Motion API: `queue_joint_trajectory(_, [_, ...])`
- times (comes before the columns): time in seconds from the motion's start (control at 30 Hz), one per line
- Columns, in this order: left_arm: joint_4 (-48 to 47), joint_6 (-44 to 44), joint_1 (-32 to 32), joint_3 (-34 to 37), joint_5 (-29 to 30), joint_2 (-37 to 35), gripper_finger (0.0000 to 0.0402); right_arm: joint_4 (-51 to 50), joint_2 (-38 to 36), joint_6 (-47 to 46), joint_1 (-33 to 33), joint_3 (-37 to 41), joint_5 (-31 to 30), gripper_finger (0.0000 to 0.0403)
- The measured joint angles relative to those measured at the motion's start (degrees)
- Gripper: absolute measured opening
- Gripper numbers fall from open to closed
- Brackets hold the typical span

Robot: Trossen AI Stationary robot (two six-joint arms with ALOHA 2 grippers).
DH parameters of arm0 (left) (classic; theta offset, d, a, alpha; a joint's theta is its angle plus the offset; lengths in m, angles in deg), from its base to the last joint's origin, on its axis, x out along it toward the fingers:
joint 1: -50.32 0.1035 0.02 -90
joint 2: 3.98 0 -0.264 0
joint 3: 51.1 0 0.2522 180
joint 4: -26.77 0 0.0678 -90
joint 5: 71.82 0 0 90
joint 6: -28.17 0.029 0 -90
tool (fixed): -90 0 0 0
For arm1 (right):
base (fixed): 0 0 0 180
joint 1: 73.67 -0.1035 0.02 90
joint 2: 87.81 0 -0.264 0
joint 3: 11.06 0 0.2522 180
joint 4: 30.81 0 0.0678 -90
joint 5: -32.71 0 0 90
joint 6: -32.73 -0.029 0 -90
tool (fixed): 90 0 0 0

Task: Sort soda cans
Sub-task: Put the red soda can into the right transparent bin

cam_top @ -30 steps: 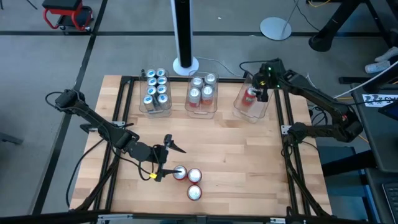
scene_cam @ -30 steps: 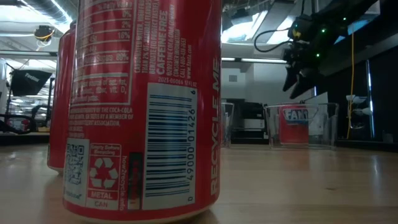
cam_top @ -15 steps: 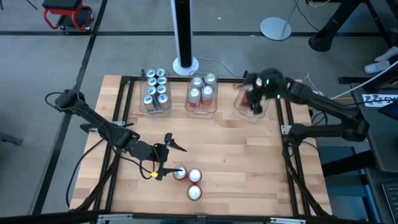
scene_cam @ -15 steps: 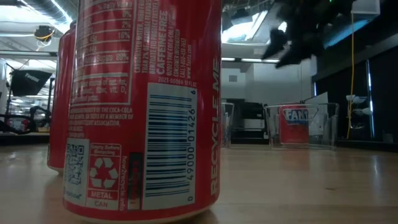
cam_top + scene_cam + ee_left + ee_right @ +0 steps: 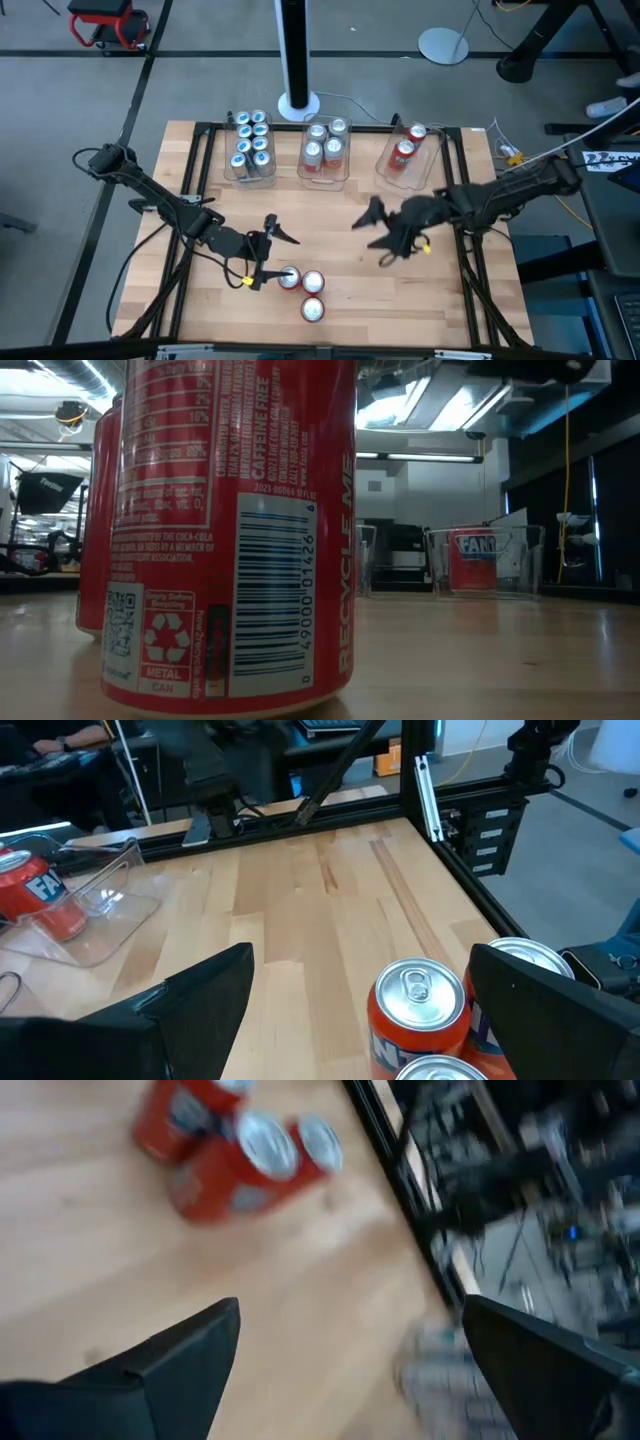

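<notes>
Three red soda cans (image 5: 305,290) stand upright together on the wooden table near its front edge; they also show in the left wrist view (image 5: 418,1010), blurred in the right wrist view (image 5: 240,1160), and close up in the low view (image 5: 230,530). My left gripper (image 5: 272,262) hovers open just left of them, with its fingers apart, higher than the can tops, and touching nothing. My right gripper (image 5: 372,238) hangs open over the table's middle, right of the cans, and is empty.
Three clear tubs stand along the far edge. The left tub (image 5: 250,150) holds blue cans, the middle one (image 5: 325,152) red cans, and the right one (image 5: 405,158) two red cans. A black frame rail (image 5: 470,260) runs along the table's sides.
My right gripper has swung from above the right tub at the far edge to over the table's middle, toward the three red cans. It rolled as it went and stayed open. The red can it hovered over stays in the tub.
</notes>
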Motion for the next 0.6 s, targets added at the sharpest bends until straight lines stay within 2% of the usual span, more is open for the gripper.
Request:
queue_joint_trajectory(0.17, [1.6, 2.2, 0.0, 0.0, 0.0, 0.0, 0.0359, 6.0, 3.7, 0.0, -5.2, 0.0, 0.0, 0.0381])
queue_joint_trajectory(0.33, [2.9, 3.0, -0.7, 0.0, 0.0, 0.6, 0.0359, 5.8, 7.0, -1.4, -9.5, 0.0, -1.4, 0.0381])
queue_joint_trajectory(0.6, [4.7, -3.0, -2.2, 0.1, -0.6, 4.3, 0.0359, 5.6, 13.1, -2.2, -17.8, 0.8, -13.2, 0.0381])
